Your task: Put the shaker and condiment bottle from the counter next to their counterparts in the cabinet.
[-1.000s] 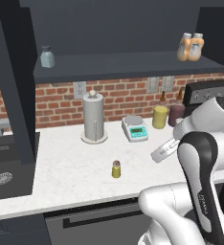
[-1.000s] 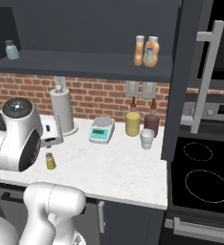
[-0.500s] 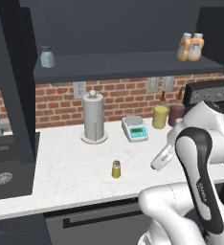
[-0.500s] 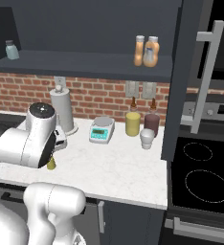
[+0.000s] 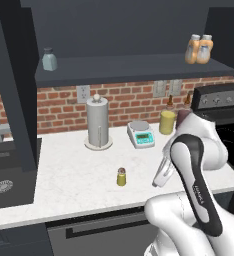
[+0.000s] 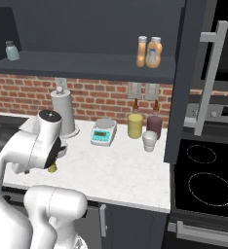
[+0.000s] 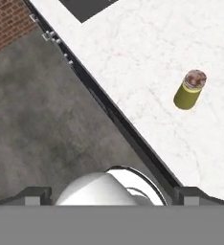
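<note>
The shaker (image 5: 121,177), a stubby yellow-olive jar with a dark cap, stands upright on the white counter (image 5: 64,175) near its front edge. It also shows as the shaker (image 7: 190,90) and, half behind my arm, as the shaker (image 6: 52,168). My gripper (image 5: 160,178) hangs open over the counter's front edge, to the right of the shaker and apart from it, holding nothing. In the hand view the gripper (image 7: 113,195) has its fingertips (image 7: 37,194) wide apart. On the cabinet shelf (image 5: 129,67) a pale blue-grey shaker (image 5: 49,59) stands at the left. Two orange bottles (image 5: 199,48) stand side by side at the right. I cannot tell which is the condiment bottle.
Against the brick wall stand a paper-towel roll (image 5: 99,122), a small scale (image 5: 141,134), a yellow canister (image 5: 166,122) and a dark canister (image 6: 154,127); a white cup (image 6: 149,141) stands in front. A sink (image 5: 4,185) lies left, a stove (image 6: 203,180) right, past an open cabinet door (image 6: 184,73).
My arm has swung down and to the left, bringing the hand lower and nearer the shaker. The jaws stay open. The shaker and bottles have not moved.
</note>
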